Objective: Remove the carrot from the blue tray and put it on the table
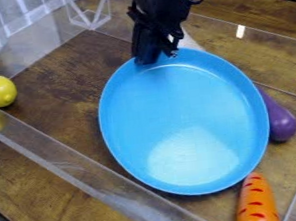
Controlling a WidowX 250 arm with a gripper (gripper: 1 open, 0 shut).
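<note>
A yellow lemon (0,91) and purple eggplant (278,120) lie apart.

the round tray (184,128) looks like smooth blue plastic with a soft sheen. the tabletop (74,91) shows brown wood grain, fairly matt. the walls (111,177) look like clear plastic (glossy where they catch light), and the lemon (0,91) looks smooth.
</note>
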